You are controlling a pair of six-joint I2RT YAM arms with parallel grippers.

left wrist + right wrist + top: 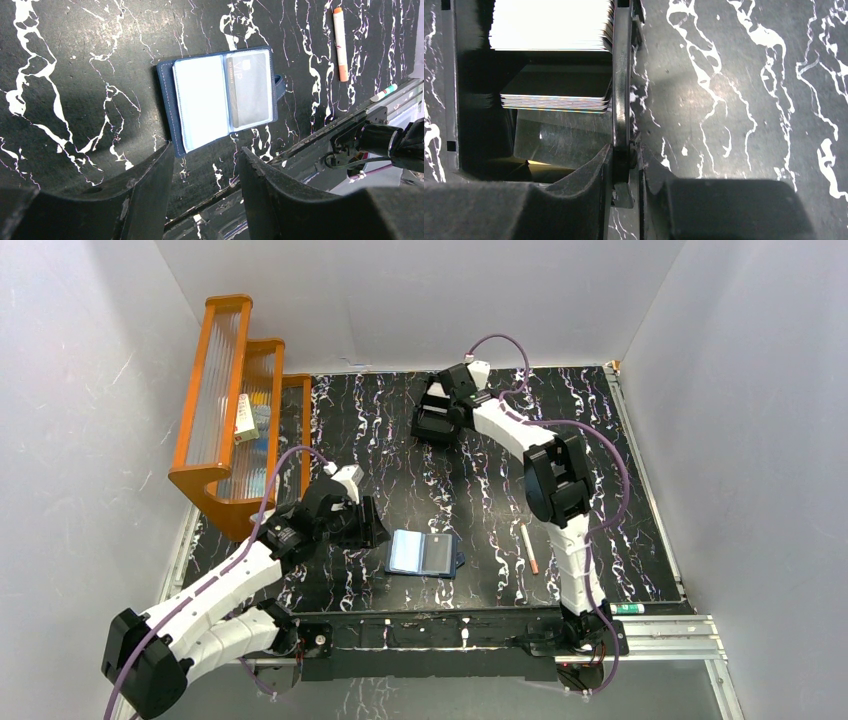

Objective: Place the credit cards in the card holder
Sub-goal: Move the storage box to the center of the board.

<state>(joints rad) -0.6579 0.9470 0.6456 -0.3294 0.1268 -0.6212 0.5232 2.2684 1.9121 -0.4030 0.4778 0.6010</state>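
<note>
Evidently, your right gripper was clenched on the wall of the black open-top box, upper centre, probably shifting it; thin stacked credit cards lay inside. Your left gripper hung released beside the opened navy-blue card holder, lower centre.

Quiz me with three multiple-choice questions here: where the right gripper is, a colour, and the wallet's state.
1. The right gripper is at: A the black box; B the stick; C the card holder.
2. The stick's tip is: A green; B blue; C orange.
3. The card holder is: A snapped shut; B open on the table; C held up by a gripper.
Answers: A, its fingers straddle the box's wall; C, the left wrist view shows orange; B, it lies spread, a card inside.
</note>
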